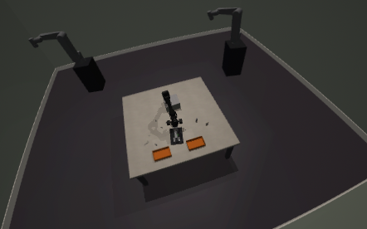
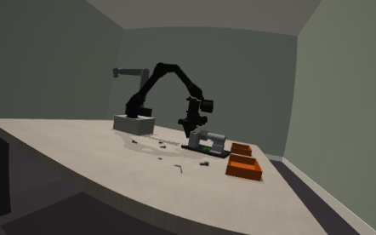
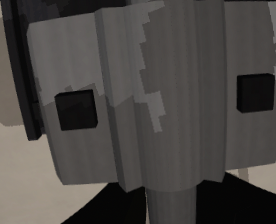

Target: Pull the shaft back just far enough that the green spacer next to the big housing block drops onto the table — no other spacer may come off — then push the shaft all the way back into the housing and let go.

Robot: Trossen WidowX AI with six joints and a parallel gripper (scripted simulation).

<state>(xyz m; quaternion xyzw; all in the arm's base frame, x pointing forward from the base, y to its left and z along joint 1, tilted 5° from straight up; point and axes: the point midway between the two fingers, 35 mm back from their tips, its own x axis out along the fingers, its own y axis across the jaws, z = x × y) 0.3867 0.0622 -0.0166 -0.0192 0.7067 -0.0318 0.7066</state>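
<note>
My gripper (image 1: 174, 124) (image 2: 187, 134) (image 3: 161, 165) points down at the robot-side end of the fixture. Its black fingers stand slightly apart around the grey shaft (image 3: 171, 197), with a thin gap at the left finger, so it is open. The shaft enters a large grey block (image 2: 193, 140) (image 3: 164, 100) with two dark squares. A grey cylinder (image 2: 214, 137) extends from there over a second grey block (image 2: 218, 147). A green piece (image 2: 206, 149) shows low between the blocks, on the black base plate (image 2: 186, 146). Whether other spacers sit on the shaft is hidden.
Two orange trays (image 1: 162, 154) (image 1: 196, 143) (image 2: 244, 172) stand beyond the fixture. A hex key (image 2: 179, 167) and several small dark parts (image 2: 204, 163) (image 1: 207, 124) lie scattered on the table. The arm's grey base (image 2: 133, 125) stands behind.
</note>
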